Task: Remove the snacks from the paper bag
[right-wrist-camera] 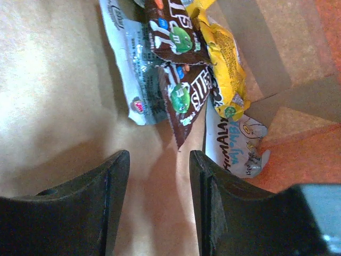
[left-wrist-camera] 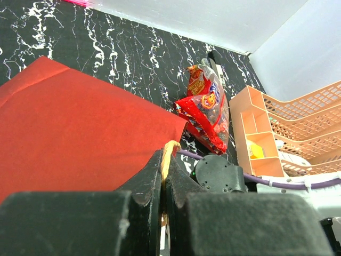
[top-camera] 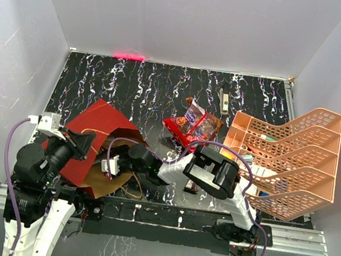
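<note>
The red paper bag [top-camera: 95, 130] lies on its side at the near left, its brown mouth facing right; it also shows at the left of the left wrist view [left-wrist-camera: 69, 128]. My left gripper [left-wrist-camera: 164, 169] is shut on the bag's tan cord handle [left-wrist-camera: 169, 154]. My right gripper [right-wrist-camera: 159, 160] is open inside the bag, just short of the packets. Before it lie two brown candy packets [right-wrist-camera: 184, 93], a yellow packet [right-wrist-camera: 224, 69], a grey packet [right-wrist-camera: 130, 58] and a white packet [right-wrist-camera: 234, 144]. One red chip bag lies out on the table, also in the left wrist view [left-wrist-camera: 208, 109].
A peach lattice tiered tray [top-camera: 285, 162] stands at the right with small items in its compartments. A slim black-and-cream tool [top-camera: 224, 98] lies at the far middle. The black marbled table [top-camera: 137, 90] has white walls on three sides.
</note>
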Motion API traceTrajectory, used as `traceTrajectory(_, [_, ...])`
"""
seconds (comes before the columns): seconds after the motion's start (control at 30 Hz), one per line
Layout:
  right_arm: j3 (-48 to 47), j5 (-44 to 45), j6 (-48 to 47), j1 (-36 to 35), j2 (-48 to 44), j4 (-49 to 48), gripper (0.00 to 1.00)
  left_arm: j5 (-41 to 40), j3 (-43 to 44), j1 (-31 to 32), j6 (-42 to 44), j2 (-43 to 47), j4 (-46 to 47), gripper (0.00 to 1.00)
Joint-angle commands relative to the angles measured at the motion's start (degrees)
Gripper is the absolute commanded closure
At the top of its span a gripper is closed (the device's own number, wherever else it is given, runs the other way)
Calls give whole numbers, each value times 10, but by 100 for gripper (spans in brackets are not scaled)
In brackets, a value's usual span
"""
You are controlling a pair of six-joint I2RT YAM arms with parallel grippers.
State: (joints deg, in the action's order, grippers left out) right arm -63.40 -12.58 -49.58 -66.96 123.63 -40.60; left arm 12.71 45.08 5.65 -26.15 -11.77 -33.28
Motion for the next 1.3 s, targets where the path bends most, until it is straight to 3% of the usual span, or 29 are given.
traceTrajectory(0.0, [-50, 14, -27, 5, 27, -10, 49, 4, 0, 1, 3, 5, 15, 100])
traceTrajectory(0.43, [-159, 59, -2, 5, 101, -35, 61, 10, -1, -4, 5, 5, 16, 100])
traceTrajectory(0.6, [-167, 28, 35, 7, 93, -33, 77, 9, -1, -5, 5, 1, 16, 100])
traceTrajectory(0.77, [-86, 17, 84, 7, 40, -75, 92, 5, -1, -5, 4, 2, 15, 100])
traceTrajectory(1.0, [42, 30, 197, 7, -77, -134, 93, -5, 0, -14, 0, 1, 14, 100])
traceTrajectory(1.27, [194, 20, 367, 7, -229, -125, 93, -7, -3, -17, -1, 4, 17, 100])
